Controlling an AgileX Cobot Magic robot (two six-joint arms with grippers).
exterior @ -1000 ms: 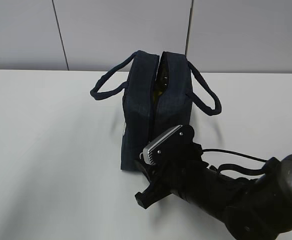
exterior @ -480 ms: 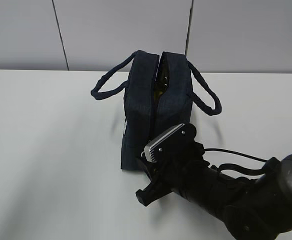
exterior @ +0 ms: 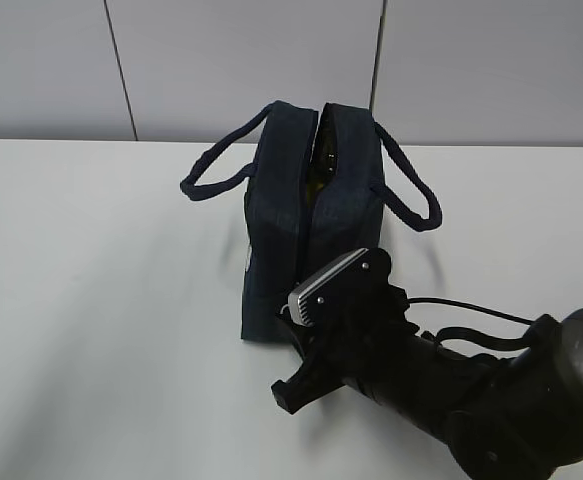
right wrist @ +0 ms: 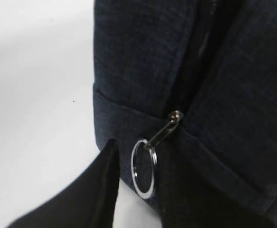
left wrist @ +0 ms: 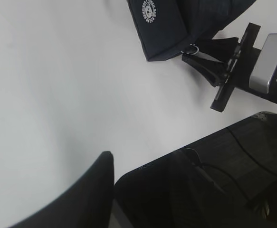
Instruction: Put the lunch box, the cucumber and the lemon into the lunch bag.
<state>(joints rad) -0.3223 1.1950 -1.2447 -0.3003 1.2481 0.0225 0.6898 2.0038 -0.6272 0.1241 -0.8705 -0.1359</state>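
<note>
The dark navy lunch bag [exterior: 311,215] stands mid-table with its top zip parted. Something glossy dark green, likely the cucumber [exterior: 320,165], shows in the slit. The lunch box and the lemon are out of view. My right gripper [exterior: 293,318] is at the bag's near end. In the right wrist view it [right wrist: 143,190] is open around the metal ring pull [right wrist: 144,167], with a gap between the ring and the left finger [right wrist: 93,190]. The ring also shows in the left wrist view [left wrist: 191,49]. My left gripper [left wrist: 117,190] hovers over bare table, far from the bag; only one finger shows clearly.
The bag's two handles [exterior: 211,180] hang out to either side. The white round logo [left wrist: 149,10] faces the left side. The white table [exterior: 91,300] ends at a dark area at the lower right of the left wrist view. A grey panelled wall stands behind.
My right gripper has stayed in place at the bag's near end. The bag and its zip opening look unchanged.
</note>
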